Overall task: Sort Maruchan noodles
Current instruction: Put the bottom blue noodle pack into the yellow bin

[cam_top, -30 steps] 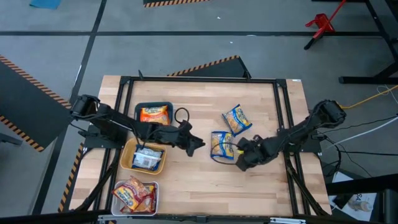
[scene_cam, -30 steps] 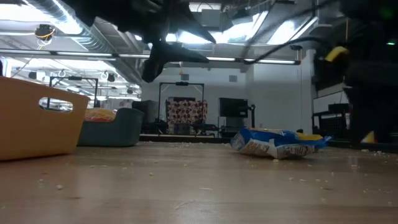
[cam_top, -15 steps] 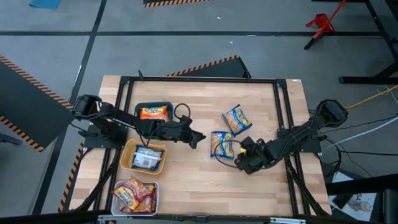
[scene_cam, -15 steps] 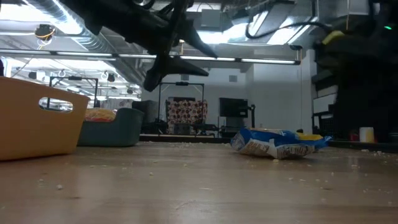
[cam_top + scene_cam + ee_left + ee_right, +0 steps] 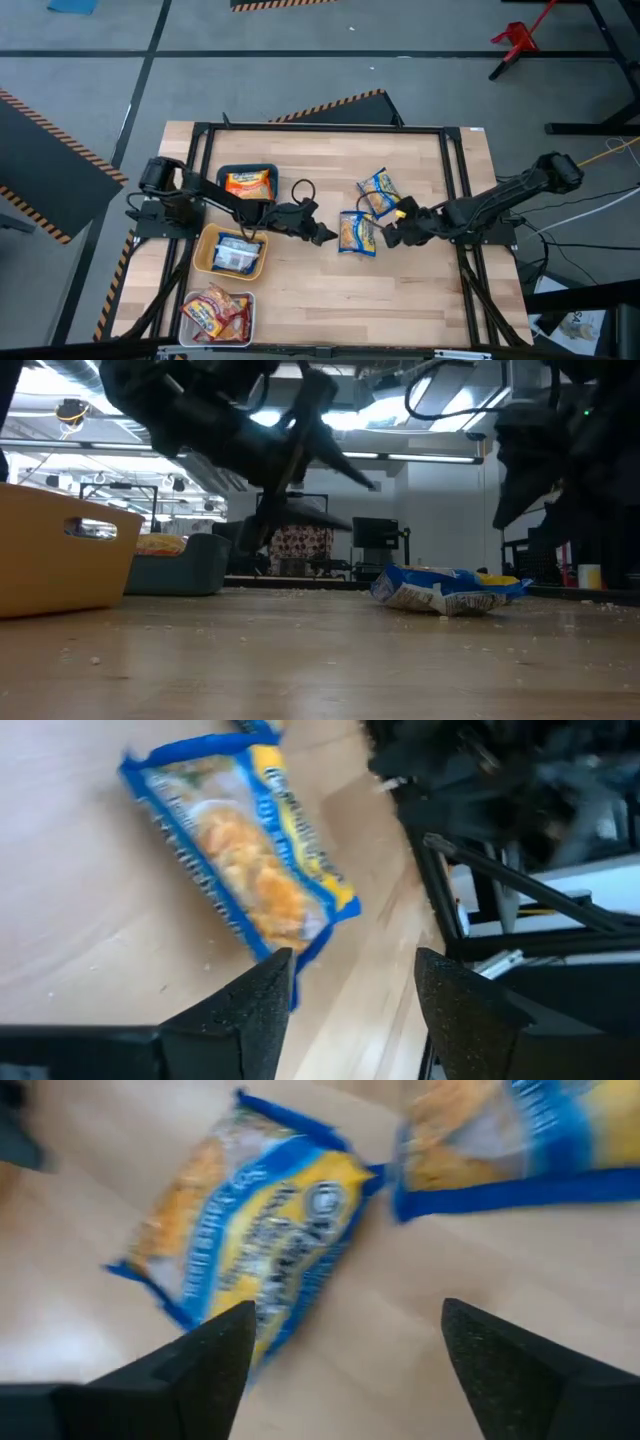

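Blue noodle packet lies at frame centre between the left gripper and right gripper, both spread, empty.

My right wrist camera smears both blue noodle packets, and the farther blue packet runs off the edge. Low down, my arms are dark shapes only. The white tray's packets overlap, so I can't count them.
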Tool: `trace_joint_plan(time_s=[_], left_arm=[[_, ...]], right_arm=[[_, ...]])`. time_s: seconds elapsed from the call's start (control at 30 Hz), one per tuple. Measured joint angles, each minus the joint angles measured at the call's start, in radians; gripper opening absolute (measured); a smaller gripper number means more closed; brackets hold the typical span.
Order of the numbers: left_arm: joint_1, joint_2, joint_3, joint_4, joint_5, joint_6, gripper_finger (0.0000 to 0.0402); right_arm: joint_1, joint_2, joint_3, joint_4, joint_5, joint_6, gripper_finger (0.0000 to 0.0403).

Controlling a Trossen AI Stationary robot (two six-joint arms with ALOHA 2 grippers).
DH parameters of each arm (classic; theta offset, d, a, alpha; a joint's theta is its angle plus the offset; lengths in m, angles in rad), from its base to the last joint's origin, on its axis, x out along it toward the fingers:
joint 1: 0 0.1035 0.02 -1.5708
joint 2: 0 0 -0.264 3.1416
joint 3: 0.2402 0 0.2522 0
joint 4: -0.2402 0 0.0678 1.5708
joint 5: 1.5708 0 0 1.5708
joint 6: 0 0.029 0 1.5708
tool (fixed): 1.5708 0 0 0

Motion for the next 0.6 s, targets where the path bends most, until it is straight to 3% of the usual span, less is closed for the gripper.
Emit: trace_joint_plan(time_s=[0.2, 0.4, 0.6], left_arm=[[0.002, 0.055, 0.000, 0.007, 0.002, -0.100, 0.0209], [0.022, 0.076, 0.000, 0.004, -0.018, -0.133, 0.0209], [0.030, 0.082, 0.000, -0.025, -0.025, -0.167, 0.0209]], right_arm=[[-0.002, 0.008, -0.144, 0.357, 0.013, 0.057, 0.0316], [-0.009, 0.036, -0.167, 0.445, 0.106, 0.058, 0.0316], [-0.006, 0.131, -0.166, 0.496, 0.098, 0.091, 0.0316]])
